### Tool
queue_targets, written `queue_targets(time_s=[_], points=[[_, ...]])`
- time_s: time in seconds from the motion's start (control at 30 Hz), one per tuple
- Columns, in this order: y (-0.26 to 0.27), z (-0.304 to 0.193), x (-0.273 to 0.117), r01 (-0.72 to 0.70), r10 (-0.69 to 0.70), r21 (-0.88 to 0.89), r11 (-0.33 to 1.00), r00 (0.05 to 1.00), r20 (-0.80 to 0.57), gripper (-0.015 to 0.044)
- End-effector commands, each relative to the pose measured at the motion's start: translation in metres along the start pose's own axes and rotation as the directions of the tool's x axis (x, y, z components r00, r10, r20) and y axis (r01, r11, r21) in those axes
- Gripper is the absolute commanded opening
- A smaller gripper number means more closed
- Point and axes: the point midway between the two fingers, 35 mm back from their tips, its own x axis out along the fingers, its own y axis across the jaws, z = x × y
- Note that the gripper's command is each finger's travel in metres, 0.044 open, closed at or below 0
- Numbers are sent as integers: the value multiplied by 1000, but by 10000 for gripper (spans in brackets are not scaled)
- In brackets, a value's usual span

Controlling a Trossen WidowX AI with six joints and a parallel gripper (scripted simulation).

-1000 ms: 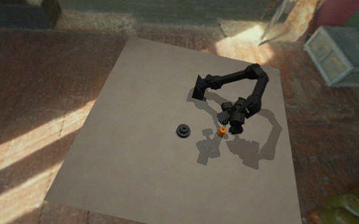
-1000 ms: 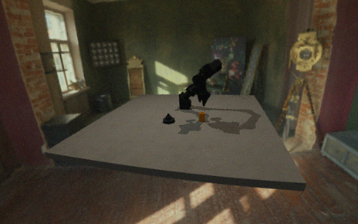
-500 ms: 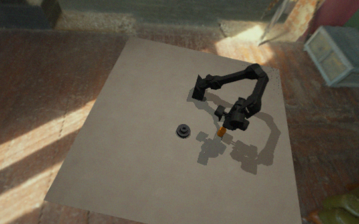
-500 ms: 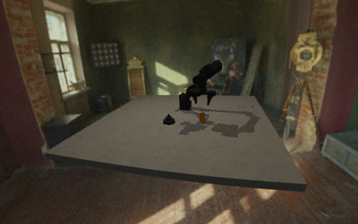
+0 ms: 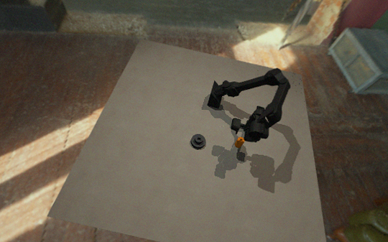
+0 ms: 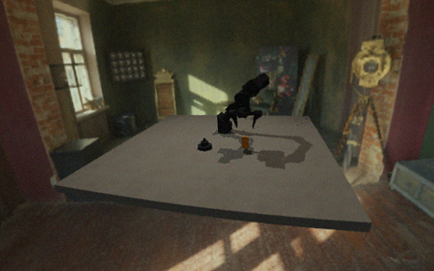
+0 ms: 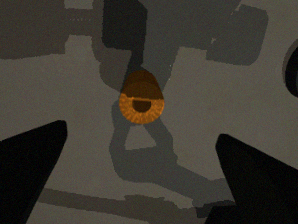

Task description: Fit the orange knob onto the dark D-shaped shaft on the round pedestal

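The orange knob (image 5: 239, 143) (image 6: 246, 142) (image 7: 142, 118) stands upright on the table, with its hole facing up. In the wrist view a shadow edge crosses its top at the hole, so the hole's flat side is hard to tell. My gripper (image 5: 242, 134) (image 6: 246, 126) (image 7: 144, 134) is wide open and empty above the knob. In the wrist view the knob shows between the fingers sideways but beyond their tips. The dark round pedestal (image 5: 193, 143) (image 6: 205, 148) stands apart from the knob, to its left in the top and exterior views, with the shaft upright at its centre and no knob on it.
The table top (image 5: 141, 163) (image 6: 152, 179) carries the arm's base (image 5: 214, 97) (image 6: 224, 124), behind the knob and pedestal. Shadows of the arm fall around the knob. Part of a dark round shape, seemingly the pedestal, shows at the wrist view's right edge.
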Motion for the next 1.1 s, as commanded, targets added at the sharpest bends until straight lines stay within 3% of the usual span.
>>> queue_targets(time_s=[0.0, 1.07], points=[[1, -3, 25, -7, 7, 2, 1000, 1000, -9, 440], [2, -2, 75, -7, 7, -3, 1000, 1000, -11, 440]])
